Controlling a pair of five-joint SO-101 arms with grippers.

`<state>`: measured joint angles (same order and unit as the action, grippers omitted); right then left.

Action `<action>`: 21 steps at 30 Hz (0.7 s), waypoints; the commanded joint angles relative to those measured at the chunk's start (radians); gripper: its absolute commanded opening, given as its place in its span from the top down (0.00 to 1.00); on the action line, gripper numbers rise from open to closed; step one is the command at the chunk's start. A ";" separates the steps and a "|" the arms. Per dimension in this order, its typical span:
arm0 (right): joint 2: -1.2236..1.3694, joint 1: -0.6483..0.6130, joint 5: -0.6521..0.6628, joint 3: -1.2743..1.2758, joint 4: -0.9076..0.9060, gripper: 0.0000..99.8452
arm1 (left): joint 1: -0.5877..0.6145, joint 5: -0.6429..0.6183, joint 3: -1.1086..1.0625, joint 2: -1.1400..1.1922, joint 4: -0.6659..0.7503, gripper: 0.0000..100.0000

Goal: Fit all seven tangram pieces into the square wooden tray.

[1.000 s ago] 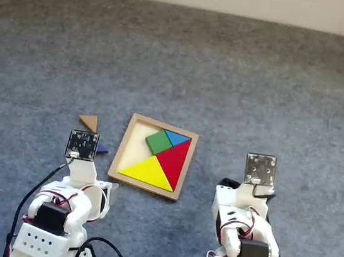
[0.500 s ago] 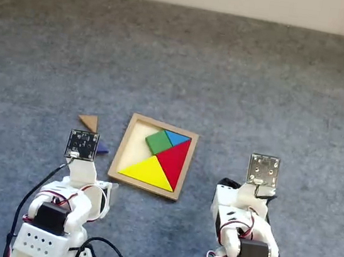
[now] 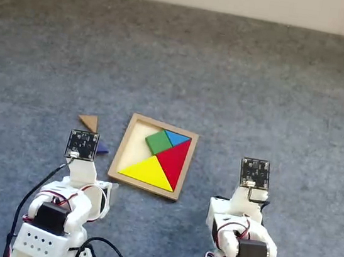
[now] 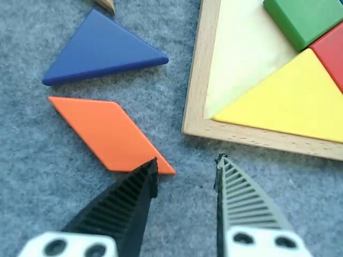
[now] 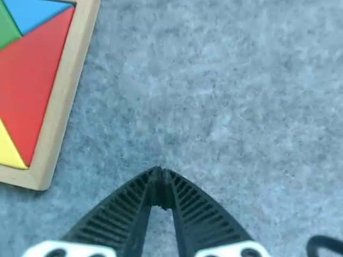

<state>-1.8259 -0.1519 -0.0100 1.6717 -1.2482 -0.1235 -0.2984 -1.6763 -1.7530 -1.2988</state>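
Beside tray (image 5: pixel 60 101) | right tool (image 5: pixel 161 174) pinched together | shifted slightly nearer tray

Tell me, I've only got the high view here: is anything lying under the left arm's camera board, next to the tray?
Observer: Yes. An orange parallelogram lies flat on the grey carpet, just outside the wooden tray and beside a dark blue triangle.
Operator: Does the left hand have hold of it?
Observer: No. The left hand is open and empty. Its black fingertip is right at the parallelogram's nearest corner, and the other fingertip is off the piece, toward the tray's rim.
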 commanded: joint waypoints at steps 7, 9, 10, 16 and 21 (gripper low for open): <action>-0.008 -0.012 -0.009 0.148 -0.004 0.99 | -0.008 -0.005 -0.022 -0.019 -0.006 0.82; -0.008 -0.012 -0.009 0.148 -0.004 0.99 | -0.010 -0.005 -0.022 -0.019 -0.006 0.82; -0.008 -0.012 -0.009 0.148 -0.004 0.99 | -0.008 -0.002 -0.022 -0.019 -0.006 0.82; -0.008 -0.012 -0.009 0.148 -0.004 0.99 | 0.001 0.164 0.094 -0.019 -0.040 0.82; -0.008 -0.012 -0.009 0.148 -0.004 0.99 | 0.054 0.275 0.225 -0.019 -0.080 0.82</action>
<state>-1.8259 -0.1519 -0.0100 1.6717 -1.2482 -0.1204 -0.0867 -1.5581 -1.7530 -1.3587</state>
